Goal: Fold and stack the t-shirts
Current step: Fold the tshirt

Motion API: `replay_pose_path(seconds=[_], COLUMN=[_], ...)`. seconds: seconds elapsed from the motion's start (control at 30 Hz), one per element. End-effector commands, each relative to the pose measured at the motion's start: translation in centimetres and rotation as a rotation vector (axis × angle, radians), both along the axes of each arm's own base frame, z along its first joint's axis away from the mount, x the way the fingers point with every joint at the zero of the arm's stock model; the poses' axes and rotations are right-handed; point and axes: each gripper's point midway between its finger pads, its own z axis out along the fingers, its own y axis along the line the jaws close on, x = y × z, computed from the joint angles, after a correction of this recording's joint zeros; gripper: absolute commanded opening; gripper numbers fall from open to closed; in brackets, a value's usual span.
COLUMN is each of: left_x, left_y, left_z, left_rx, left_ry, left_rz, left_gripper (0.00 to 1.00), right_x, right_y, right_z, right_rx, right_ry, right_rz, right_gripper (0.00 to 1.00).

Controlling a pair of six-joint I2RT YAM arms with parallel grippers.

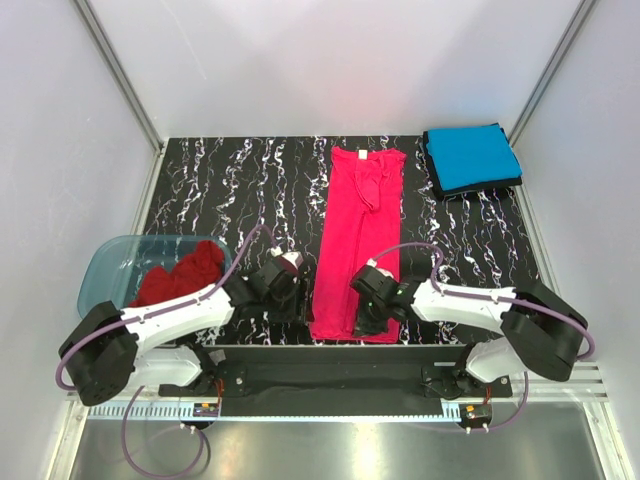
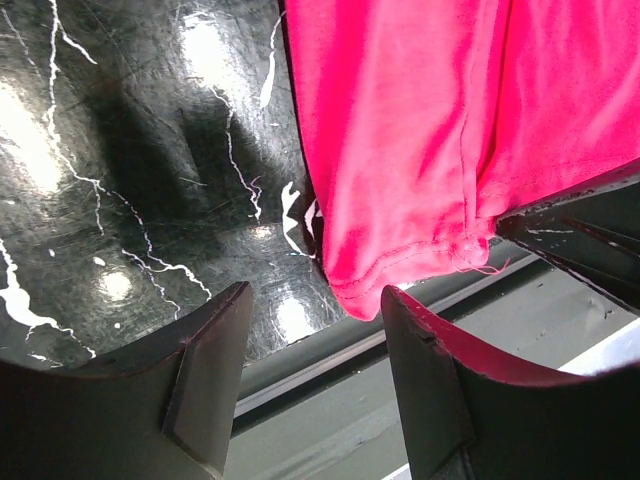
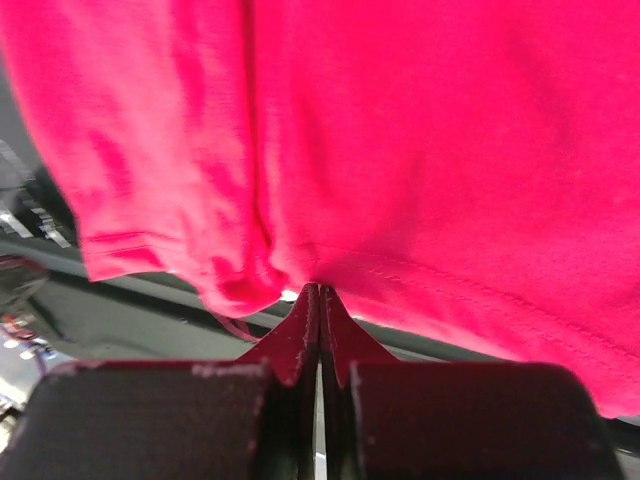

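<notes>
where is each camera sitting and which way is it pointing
Top external: fixed above and behind the arm bases, looking down on the table; shows both arms, with the left claw and right claw at the near end of the pink-red t-shirt.
Left wrist: on the left arm, looking past the open left claw at the shirt's near corner and the table edge.
Right wrist: on the right arm, looking along the right claw, shut on the shirt's hem.
Shared: all three show the pink-red t-shirt's near hem.
</notes>
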Motion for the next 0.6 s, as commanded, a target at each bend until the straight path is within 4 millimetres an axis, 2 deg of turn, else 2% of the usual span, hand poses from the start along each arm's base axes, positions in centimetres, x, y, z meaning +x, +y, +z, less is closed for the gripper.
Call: replay_pose_path(seconds=[0.0,0.07,0.17,0.27,0.47,0.57], left_x=[0.2,0.2,0.1,0.3,0.1,0.0], left_y=[-0.7,-0.7,-1.0,-0.9,-1.0,-1.0], left_z=[0.1,-0.1,-0.1,-0.5,-1.2,-1.2], left_rx=[-0.032,-0.036,-0.047,-0.033,-0.033,-0.04], left_ry=[-0.012,-0.006,0.0,-0.003,0.021,0.026], left_rz=[-0.025,-0.014,-0.024,-0.02,-0.026,-0.028], left_gripper=[0.6,0.6,0.6,0.6,0.59,0.58], right_x=[1.4,1.7,2.1,2.5,2.4,1.8], right_y=[2.1,2.6,3.2,3.2,4.5,3.2], right_z=[3.1,4.2,5.4,4.8,3.1,1.1], right_rx=[0.106,0.137,0.164,0.141,0.083,0.012], right_ry=[-0.084,-0.094,-0.11,-0.112,-0.092,-0.063], right_rz=[-0.018,-0.027,-0.045,-0.051,0.003,-0.007], right_gripper=[0.04,0.18,0.27,0.33,0.36,0.31])
